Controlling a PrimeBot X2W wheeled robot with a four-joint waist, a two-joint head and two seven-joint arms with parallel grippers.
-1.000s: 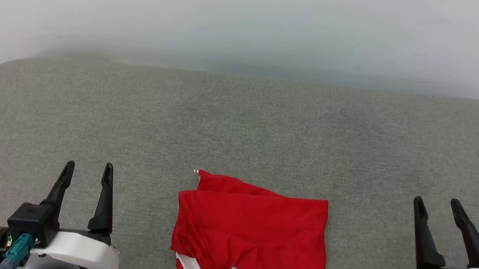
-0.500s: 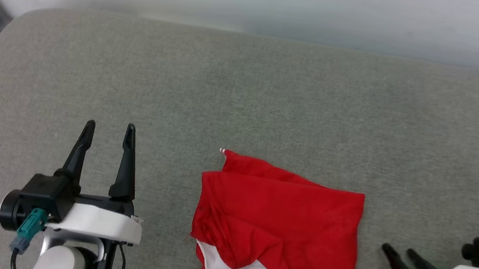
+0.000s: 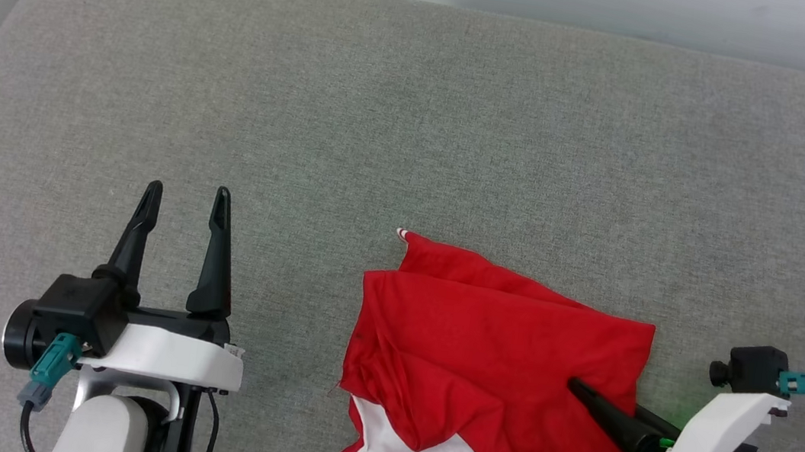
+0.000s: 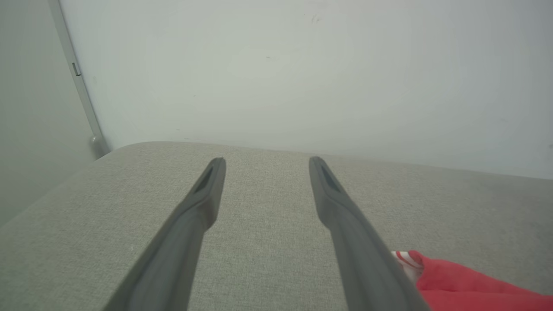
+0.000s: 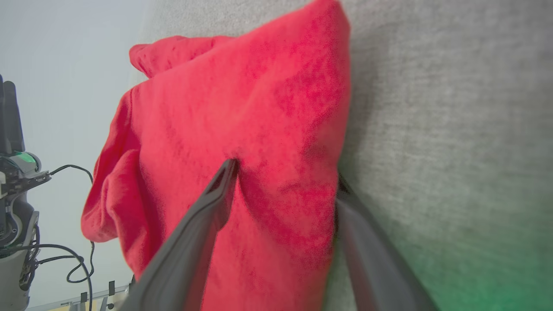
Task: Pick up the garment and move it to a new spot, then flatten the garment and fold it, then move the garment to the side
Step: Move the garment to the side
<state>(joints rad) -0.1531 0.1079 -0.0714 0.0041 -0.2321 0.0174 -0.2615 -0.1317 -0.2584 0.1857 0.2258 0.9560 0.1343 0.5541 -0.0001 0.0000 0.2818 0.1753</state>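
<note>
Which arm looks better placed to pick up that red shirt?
Right, probably. The right pincer stands open astride the red shirt at its right edge, one finger on top, the other at its border. The left pincer hovers open, well apart from it.

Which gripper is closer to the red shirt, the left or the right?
Right. The right gripper straddles the red shirt at its right edge, one finger on the cloth. The left gripper stands open and apart, left of it.
</note>
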